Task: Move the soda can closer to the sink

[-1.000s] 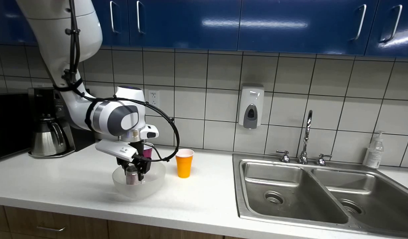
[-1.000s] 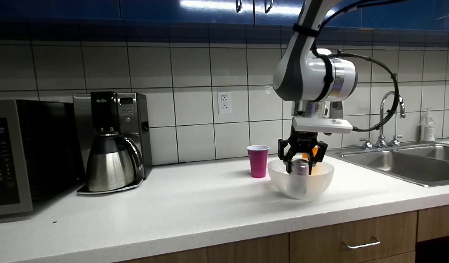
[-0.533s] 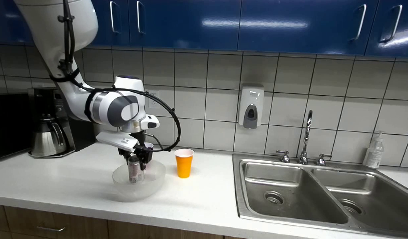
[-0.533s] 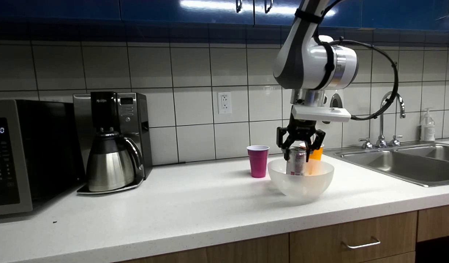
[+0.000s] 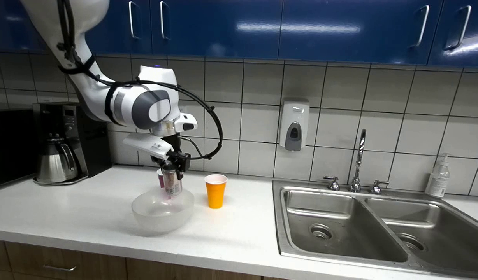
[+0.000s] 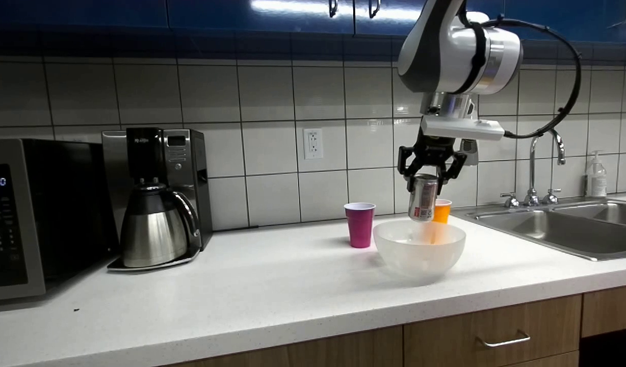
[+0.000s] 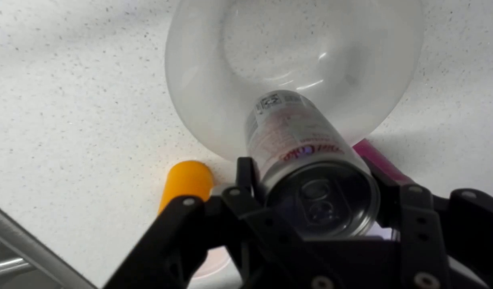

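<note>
soda can [image 6: 423,199] up in the air, gripped near its top! silvery-grey, red coke lettering on the side, pull tab showing, the whole cylinder tipped slightly off upright. and the sink [image 5: 383,225], broad stainless steel with two grey basins side by side, well apart from it!

One silvery-grey cylindrical metal soda can [image 6: 423,204], one black two-fingered gripper [image 6: 425,187], one frosted translucent round bowl [image 6: 419,257], one tapered orange cup [image 5: 215,194] and one tapered magenta cup [image 6: 360,228] are counted, two cups in all. One stainless-steel sink [image 5: 282,217] is seen with two basins [image 5: 352,233], two drains [image 5: 321,231], one tall chrome faucet [image 5: 358,163] and two chrome handles [image 5: 333,182], set at nine and three o'clock from the faucet in an exterior view. One white-and-grey wall dispenser [image 5: 294,124], one clear pump bottle [image 5: 438,179], one black-and-silver coffee maker [image 6: 178,158], one steel carafe [image 6: 155,232], one black-and-grey microwave [image 6: 63,214] and one white wall outlet [image 6: 313,143] are counted.
</note>
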`<state>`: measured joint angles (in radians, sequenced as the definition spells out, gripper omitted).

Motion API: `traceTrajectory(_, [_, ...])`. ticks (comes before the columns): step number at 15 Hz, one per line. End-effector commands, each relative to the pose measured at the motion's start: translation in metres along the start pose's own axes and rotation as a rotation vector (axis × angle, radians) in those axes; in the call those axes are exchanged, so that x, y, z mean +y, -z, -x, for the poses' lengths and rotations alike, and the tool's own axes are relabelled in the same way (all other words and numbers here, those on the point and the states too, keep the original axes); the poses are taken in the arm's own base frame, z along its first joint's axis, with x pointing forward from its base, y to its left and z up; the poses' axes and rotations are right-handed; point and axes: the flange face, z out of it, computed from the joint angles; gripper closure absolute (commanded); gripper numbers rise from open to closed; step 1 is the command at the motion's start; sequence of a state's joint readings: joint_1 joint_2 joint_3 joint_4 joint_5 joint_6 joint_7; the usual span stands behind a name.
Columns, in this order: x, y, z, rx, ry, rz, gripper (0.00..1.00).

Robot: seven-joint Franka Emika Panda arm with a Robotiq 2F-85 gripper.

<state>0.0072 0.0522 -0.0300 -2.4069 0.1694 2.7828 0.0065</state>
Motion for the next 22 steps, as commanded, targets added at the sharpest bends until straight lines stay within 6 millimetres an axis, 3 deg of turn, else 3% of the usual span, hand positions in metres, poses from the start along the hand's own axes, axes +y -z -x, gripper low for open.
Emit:
traceTrajectory(1, [0.026, 0.032, 0.0, 0.049, -0.012, 0.015, 0.61])
traceTrajectory(6, [0.068, 0.044, -0.001, 0.071, -0.057, 0.042, 0.61])
traceTrajectory(11, [0.116, 0.036, 0.001, 0.063, -0.104, 0.082, 0.61])
traceTrajectory(16, [0.159, 0.011, 0.007, 0.025, -0.136, 0.099, 0.61])
traceTrajectory(22, [0.173, -0.029, 0.008, 0.023, -0.146, 0.091, 0.61])
